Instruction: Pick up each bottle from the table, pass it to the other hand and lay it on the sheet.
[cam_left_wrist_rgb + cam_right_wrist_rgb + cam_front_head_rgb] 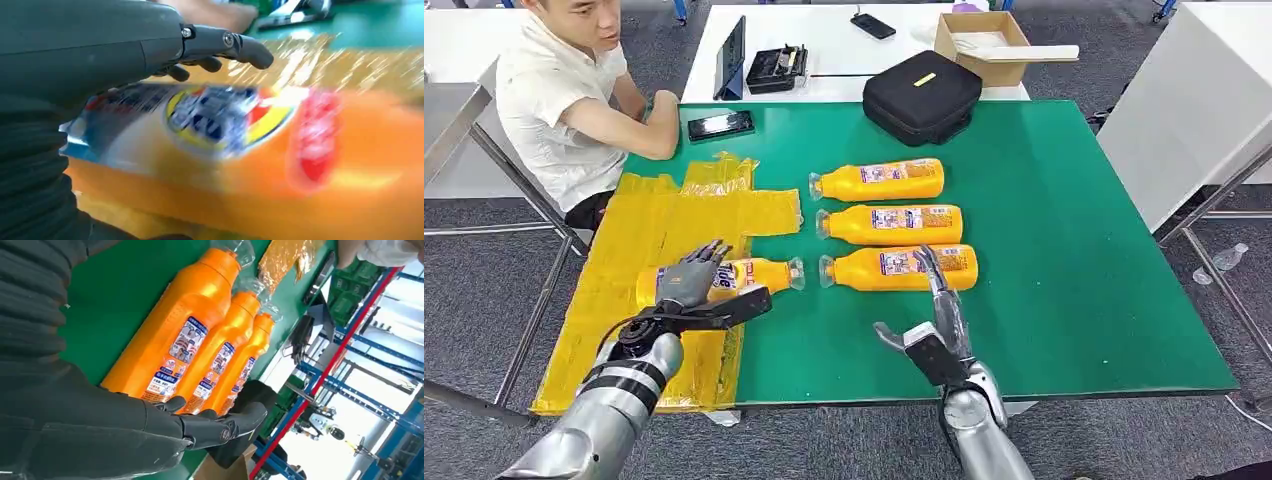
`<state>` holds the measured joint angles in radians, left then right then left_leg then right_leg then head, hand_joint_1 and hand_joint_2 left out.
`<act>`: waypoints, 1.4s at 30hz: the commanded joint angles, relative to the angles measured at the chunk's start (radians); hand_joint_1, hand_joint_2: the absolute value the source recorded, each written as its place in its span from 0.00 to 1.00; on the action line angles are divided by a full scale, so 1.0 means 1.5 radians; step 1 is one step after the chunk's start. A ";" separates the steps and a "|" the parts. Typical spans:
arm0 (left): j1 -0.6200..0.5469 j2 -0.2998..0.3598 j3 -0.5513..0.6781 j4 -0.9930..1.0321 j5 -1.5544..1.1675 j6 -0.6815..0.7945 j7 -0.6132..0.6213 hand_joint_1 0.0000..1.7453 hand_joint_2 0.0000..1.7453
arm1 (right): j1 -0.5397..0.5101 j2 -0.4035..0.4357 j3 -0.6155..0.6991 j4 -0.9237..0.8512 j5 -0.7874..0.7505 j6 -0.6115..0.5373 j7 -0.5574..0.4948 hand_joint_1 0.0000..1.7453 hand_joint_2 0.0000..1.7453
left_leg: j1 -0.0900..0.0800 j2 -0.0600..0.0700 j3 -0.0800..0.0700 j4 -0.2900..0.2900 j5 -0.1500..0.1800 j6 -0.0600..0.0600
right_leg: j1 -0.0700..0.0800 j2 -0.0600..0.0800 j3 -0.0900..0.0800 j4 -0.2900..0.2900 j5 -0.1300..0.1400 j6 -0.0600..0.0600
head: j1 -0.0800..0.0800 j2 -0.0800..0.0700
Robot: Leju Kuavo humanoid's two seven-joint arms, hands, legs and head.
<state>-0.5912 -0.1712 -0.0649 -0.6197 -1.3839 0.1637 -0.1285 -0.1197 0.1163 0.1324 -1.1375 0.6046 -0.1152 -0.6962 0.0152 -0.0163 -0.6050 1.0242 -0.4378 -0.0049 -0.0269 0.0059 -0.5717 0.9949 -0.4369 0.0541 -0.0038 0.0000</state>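
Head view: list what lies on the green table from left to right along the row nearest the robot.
Yellow sheet → left hand over the bottle on the sheet → nearest bottle on the green cloth, with the right hand just in front of it → bare green table.

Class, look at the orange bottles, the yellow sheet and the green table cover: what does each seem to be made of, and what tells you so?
Orange bottles: probably glossy moulded plastic, with clear wrap at the caps.
Yellow sheet: likely thin plastic film; it wrinkles and glints.
Green table cover: matte and even, perhaps felt or a rubber mat; hard to tell.
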 commanded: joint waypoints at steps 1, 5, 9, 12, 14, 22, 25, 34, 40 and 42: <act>0.093 -0.023 -0.031 -0.246 0.043 0.010 -0.005 0.00 1.00 | 0.010 0.002 -0.021 -0.003 0.020 -0.002 -0.001 0.00 1.00 | 0.000 0.001 0.000 0.000 0.000 0.000 | 0.000 0.000 0.000 0.000 0.000 -0.001 | 0.000 0.000; 0.153 -0.023 -0.059 -0.369 0.051 0.003 -0.005 0.00 1.00 | 0.033 0.008 -0.031 -0.030 0.026 0.002 0.001 0.00 1.00 | 0.000 0.001 -0.001 0.000 0.000 0.000 | 0.000 0.000 -0.002 0.000 0.000 -0.001 | 0.000 0.000; 0.158 -0.017 -0.070 -0.382 0.058 -0.004 -0.007 0.00 1.00 | 0.034 0.010 -0.034 -0.028 0.031 0.003 0.001 0.00 1.00 | 0.000 0.001 -0.001 0.000 -0.001 0.001 | 0.001 0.000 -0.001 0.000 0.000 -0.002 | 0.000 0.000; 0.161 -0.021 -0.083 -0.398 0.076 -0.013 -0.010 0.00 1.00 | 0.034 0.011 -0.040 -0.026 0.037 0.004 -0.001 0.00 1.00 | 0.000 0.001 -0.002 0.000 0.000 0.001 | 0.001 0.000 -0.002 0.000 0.000 -0.002 | 0.000 0.000; 0.159 -0.018 -0.098 -0.408 0.076 -0.015 -0.009 0.00 1.00 | 0.031 0.013 -0.042 -0.030 0.038 0.005 -0.001 0.00 1.00 | 0.000 0.000 -0.002 0.000 0.000 0.000 | 0.000 -0.001 -0.002 0.000 0.000 -0.001 | 0.000 0.000; 0.168 -0.012 -0.123 -0.438 0.118 -0.020 -0.031 0.00 1.00 | 0.011 -0.027 -0.009 -0.004 0.195 -0.108 0.076 0.00 1.00 | 0.000 0.001 -0.001 0.000 0.000 0.000 | 0.001 0.000 -0.001 -0.001 0.000 -0.001 | 0.000 0.000; 0.216 -0.032 -0.116 -0.516 0.255 -0.042 -0.086 0.00 1.00 | -0.032 -0.082 0.003 0.030 0.332 -0.179 0.190 0.00 1.00 | 0.000 0.002 -0.001 0.000 -0.001 0.001 | 0.000 0.001 -0.001 -0.001 0.000 -0.001 | 0.000 0.000; 0.266 -0.044 -0.123 -0.578 0.309 -0.050 -0.099 0.00 1.00 | -0.048 -0.110 -0.004 0.035 0.373 -0.169 0.235 0.00 1.00 | -0.001 0.001 -0.002 0.000 0.000 0.000 | -0.001 0.000 -0.001 -0.001 0.000 -0.001 | 0.000 0.000; 0.284 -0.070 -0.104 -0.592 0.368 -0.055 -0.119 0.00 1.00 | -0.044 -0.119 -0.003 0.031 0.412 -0.153 0.295 0.00 1.00 | -0.001 0.001 -0.001 0.000 0.000 0.001 | -0.001 0.000 -0.001 -0.001 0.000 -0.001 | 0.000 0.000; 0.316 -0.080 -0.112 -0.614 0.412 -0.064 -0.128 0.00 1.00 | -0.042 -0.136 -0.009 0.033 0.440 -0.121 0.330 0.00 1.00 | -0.001 0.002 -0.001 0.000 -0.001 0.001 | 0.000 0.000 -0.001 -0.001 0.000 -0.002 | 0.000 0.000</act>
<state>-0.1913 -0.2418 -0.2346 -1.4820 -0.9096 0.0916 -0.2811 -0.1450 -0.0202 0.1053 -1.1494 1.1722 -0.3765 -0.3340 0.0139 -0.0162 -0.6086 1.0241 -0.4381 -0.0047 -0.0282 0.0060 -0.5752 0.9946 -0.4370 0.0544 -0.0042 0.0000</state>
